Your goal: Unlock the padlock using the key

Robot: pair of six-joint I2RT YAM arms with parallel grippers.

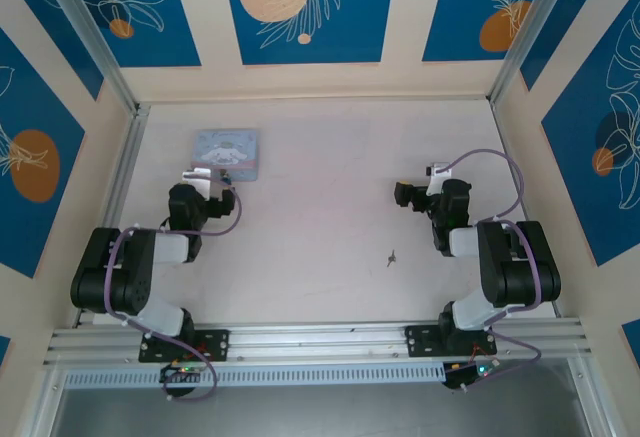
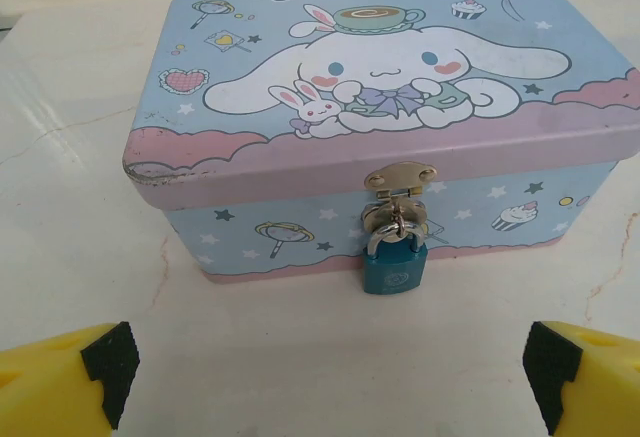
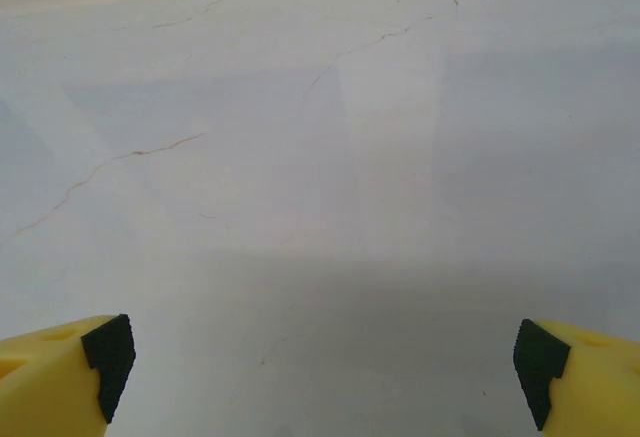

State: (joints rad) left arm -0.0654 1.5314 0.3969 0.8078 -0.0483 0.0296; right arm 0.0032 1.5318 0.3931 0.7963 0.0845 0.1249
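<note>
The padlock (image 2: 396, 265) is a small teal-blue block that hangs by its silver shackle from the hasp on the front of a pale blue cartoon tin box (image 2: 380, 87). It rests against the box's lower edge. My left gripper (image 2: 330, 367) is open just in front of it, with its yellow fingers (image 2: 100, 367) wide apart and nothing between them. In the top view this gripper (image 1: 212, 181) sits at the box's near side. The key (image 1: 392, 257) is a thin dark sliver lying on the table, near and left of my right gripper (image 1: 404, 195). That gripper (image 3: 325, 357) is open over bare tabletop.
The tin box (image 1: 227, 153) stands at the back left of the pale table (image 1: 330, 177). Patterned walls and metal rails close off the back and both sides. Both arm bases are bolted to the rail (image 1: 320, 342) at the near edge.
</note>
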